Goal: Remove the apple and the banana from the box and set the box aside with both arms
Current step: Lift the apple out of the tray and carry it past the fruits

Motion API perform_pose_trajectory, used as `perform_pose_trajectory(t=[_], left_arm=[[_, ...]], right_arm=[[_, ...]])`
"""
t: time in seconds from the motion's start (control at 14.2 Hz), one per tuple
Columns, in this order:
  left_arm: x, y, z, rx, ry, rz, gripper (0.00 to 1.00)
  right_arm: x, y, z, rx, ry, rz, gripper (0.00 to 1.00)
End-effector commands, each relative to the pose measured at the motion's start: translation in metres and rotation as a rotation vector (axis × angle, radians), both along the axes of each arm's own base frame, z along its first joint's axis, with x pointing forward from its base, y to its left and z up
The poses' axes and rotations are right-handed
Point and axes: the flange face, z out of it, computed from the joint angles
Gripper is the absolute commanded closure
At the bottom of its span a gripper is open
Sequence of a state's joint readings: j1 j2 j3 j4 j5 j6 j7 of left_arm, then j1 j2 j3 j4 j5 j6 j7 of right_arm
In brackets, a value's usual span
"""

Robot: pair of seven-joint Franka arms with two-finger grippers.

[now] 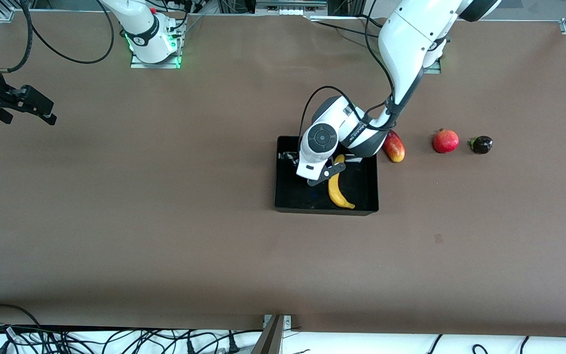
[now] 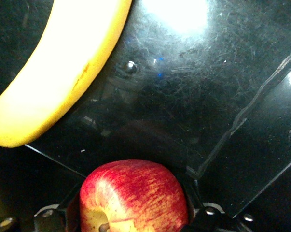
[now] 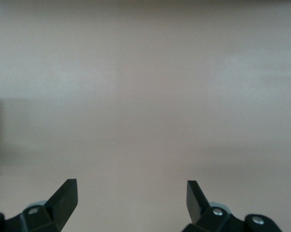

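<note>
Gleaming scuffed black box (image 2: 193, 96), curved banana (image 2: 53, 82)

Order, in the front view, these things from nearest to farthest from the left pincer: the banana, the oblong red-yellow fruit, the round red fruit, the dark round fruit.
From the left pincer, over the box:
1. Banana, in the box beside it.
2. Oblong red-yellow fruit, just outside the box.
3. Round red fruit, toward the left arm's end.
4. Dark round fruit, farthest that way.

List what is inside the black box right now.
The banana lies in the box. The apple sits between the left gripper's fingers over the box floor. The arm covers part of the floor in the front view.
</note>
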State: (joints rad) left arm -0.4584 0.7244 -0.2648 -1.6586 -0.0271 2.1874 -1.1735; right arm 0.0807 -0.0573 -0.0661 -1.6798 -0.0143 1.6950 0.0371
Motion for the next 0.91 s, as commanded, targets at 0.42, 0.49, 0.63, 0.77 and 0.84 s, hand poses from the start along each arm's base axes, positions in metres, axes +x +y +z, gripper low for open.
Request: perform_pose_trajectory(t=[0.42, 0.49, 0.63, 0.77, 0.84], left_arm=[[0.079, 0.082, 0.157, -0.023, 0.054, -0.041, 1.0], [0.09, 0.106, 0.179, -0.036, 0.052, -0.066, 1.0], [0.117, 0.173, 0.211, -0.081, 0.019, -0.145, 1.0], [0.139, 0.237, 0.209, -0.104, -0.002, -0.203, 1.0], [0.152, 0.274, 0.202, -0.094, -0.024, -0.256, 1.0]], right_arm=[[0.003, 0.0, 0.004, 0.002, -0.006, 0.01, 0.0], [0.003, 0.001, 0.004, 0.002, -0.006, 0.011, 0.0], [0.002, 0.003, 0.005, 0.004, -0.007, 0.013, 0.0], [0.002, 0.004, 0.005, 0.002, -0.006, 0.014, 0.0], [0.002, 0.004, 0.004, 0.003, -0.003, 0.014, 0.0]])
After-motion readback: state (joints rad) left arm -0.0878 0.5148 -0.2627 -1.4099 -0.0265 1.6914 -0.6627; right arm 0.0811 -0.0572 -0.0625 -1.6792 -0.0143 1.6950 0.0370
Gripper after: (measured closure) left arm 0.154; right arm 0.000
